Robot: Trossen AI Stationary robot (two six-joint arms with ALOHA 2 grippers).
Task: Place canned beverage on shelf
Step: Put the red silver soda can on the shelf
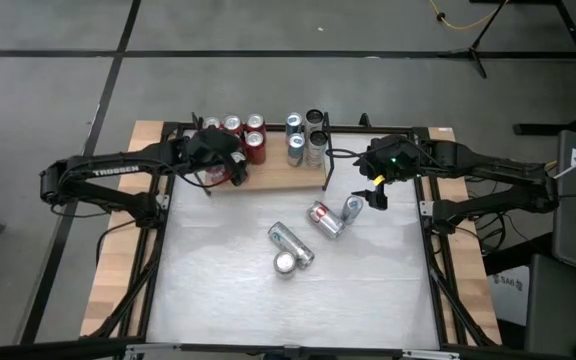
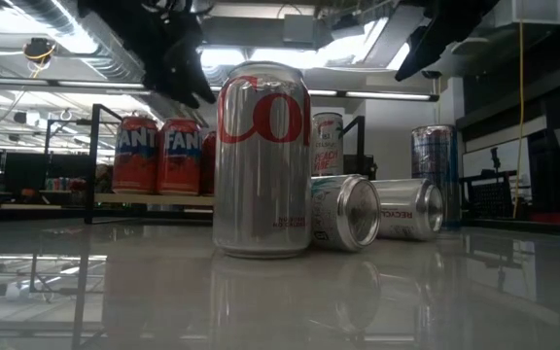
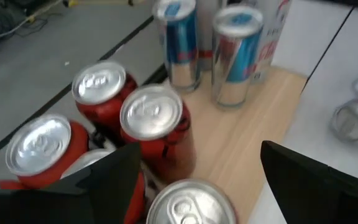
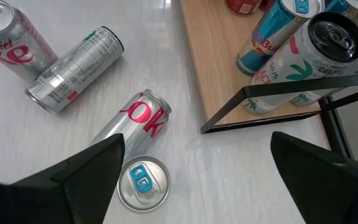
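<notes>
Cans still off the shelf [image 1: 278, 178] number four on the white bench [image 1: 288, 300]: one silver Diet Coke can [image 1: 285, 264] upright, a second silver can [image 1: 290, 243] on its side touching it, and two more, one toppled and one upright, near my right hand [image 1: 377, 198]. My left hand [image 1: 224, 170] hovers spread wide and empty over the red cans [image 3: 151, 124] standing at the shelf's left end, a silver-topped can [image 3: 191, 202] showing between its fingers. My right hand hangs released above an upright blue-tabbed can [image 4: 143, 180], just off the shelf's black rail corner.
</notes>
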